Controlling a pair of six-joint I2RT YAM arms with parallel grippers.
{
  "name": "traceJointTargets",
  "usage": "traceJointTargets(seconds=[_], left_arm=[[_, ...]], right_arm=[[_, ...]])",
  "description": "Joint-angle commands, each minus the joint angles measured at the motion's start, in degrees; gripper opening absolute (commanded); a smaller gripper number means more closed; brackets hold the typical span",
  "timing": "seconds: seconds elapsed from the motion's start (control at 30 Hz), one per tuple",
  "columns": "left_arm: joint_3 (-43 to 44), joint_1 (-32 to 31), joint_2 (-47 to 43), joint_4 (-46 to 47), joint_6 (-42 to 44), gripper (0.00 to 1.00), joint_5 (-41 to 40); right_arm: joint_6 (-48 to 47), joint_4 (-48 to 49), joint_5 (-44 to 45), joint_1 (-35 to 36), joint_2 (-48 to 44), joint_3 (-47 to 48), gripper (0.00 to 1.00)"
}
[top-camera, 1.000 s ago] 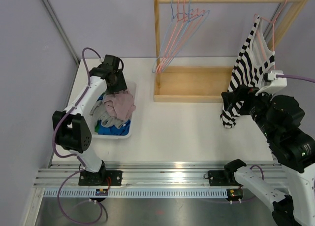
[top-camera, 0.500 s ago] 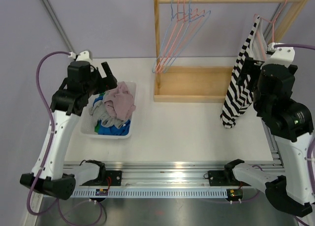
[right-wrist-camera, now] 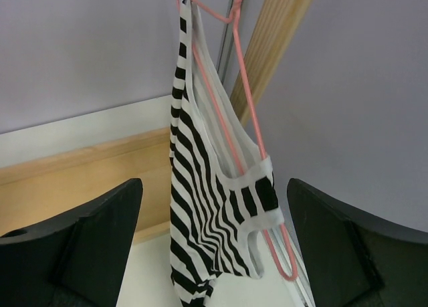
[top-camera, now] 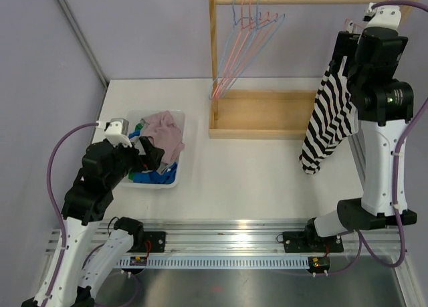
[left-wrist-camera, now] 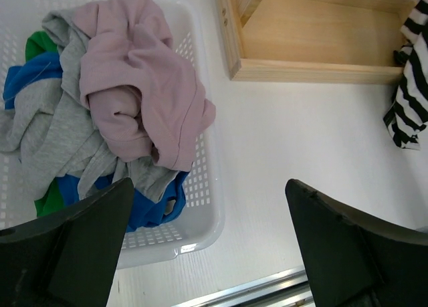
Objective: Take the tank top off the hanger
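Both arms have moved: the left arm has drawn back from above the basket toward the near edge, and the right arm has risen to the top of the garment at the rail.

Nearest, at about 8 o'clock in the overhead view, the left end effector (top-camera: 150, 156) hovers with its fingers spread wide apart, holding nothing. Just beyond it, at 9 o'clock on the white worktop (top-camera: 241, 176), sits a white laundry basket (left-wrist-camera: 200, 217). A crumpled pink garment (left-wrist-camera: 140, 86) lies on top of grey (left-wrist-camera: 53, 136) and blue (left-wrist-camera: 150, 203) clothes inside it.

Farther back, from 12 to 2 o'clock, stands a wooden clothes rack (top-camera: 264, 113) with a tray-like base. A bunch of bare wire hangers (top-camera: 244, 36) dangles from its rail at 12 o'clock.

At 2 o'clock the black-and-white striped tank top (top-camera: 331, 116) is on its pink hanger (right-wrist-camera: 234, 130), which hooks over the right end of the rail. Whether its hem touches the worktop is unclear.

The right end effector (top-camera: 344, 46) is level with the garment's shoulder, fingers wide apart, gripping nothing. Its wrist camera shows the tank top framed between them, not touching.
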Motion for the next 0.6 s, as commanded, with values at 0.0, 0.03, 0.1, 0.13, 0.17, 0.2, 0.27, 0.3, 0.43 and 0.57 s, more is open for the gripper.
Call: traceJointTargets(seconds=[0.0, 0.03, 0.1, 0.13, 0.17, 0.2, 0.27, 0.3, 0.43, 0.57], left_arm=[[-0.01, -0.16, -1.56, 6.27, 2.65, 0.99, 3.79], [0.16, -0.16, -1.64, 5.92, 3.52, 0.99, 3.79], [-0.10, -0.16, -1.82, 5.56, 4.32, 0.99, 3.61], [-0.36, -0.25, -2.00, 5.82, 4.41, 0.99, 3.96], [-1.14, -0.25, -2.26, 6.26, 4.32, 0.99, 5.01], [-1.59, -0.25, -2.43, 6.61, 4.15, 0.99, 5.54], [-2.38, -0.25, -2.88, 7.58, 3.97, 0.99, 6.51], [-2.38, -0.25, -2.79, 7.58, 4.06, 0.99, 6.60], [-2.91, -0.25, -2.09, 7.85, 4.59, 0.99, 6.43], [-3.17, -0.25, -1.21, 8.20, 4.59, 0.99, 7.65]], right_arm=[[-2.60, 0.09, -4.54, -3.58, 4.65, 5.68, 0.96], [-2.86, 0.26, -5.94, -5.50, 5.53, 6.48, 0.96], [-4.00, 1.84, -8.57, -7.88, 7.12, 7.37, 0.96], [-4.10, 2.54, -12.59, -8.42, 7.56, 7.28, 0.96], [-4.01, 3.07, -14.63, -12.16, 8.17, 7.46, 0.96], [-4.27, 2.99, -16.74, -13.07, 9.75, 8.59, 0.95], [-5.06, 2.64, -19.92, -14.48, 12.47, 9.83, 0.95], [-5.41, 2.29, -21.14, -14.75, 13.18, 10.70, 0.92], [-4.89, 2.11, -30.35, -15.54, 15.21, 11.94, 0.79], [-4.71, 1.14, -31.88, -15.72, 17.49, 14.40, 0.51]])
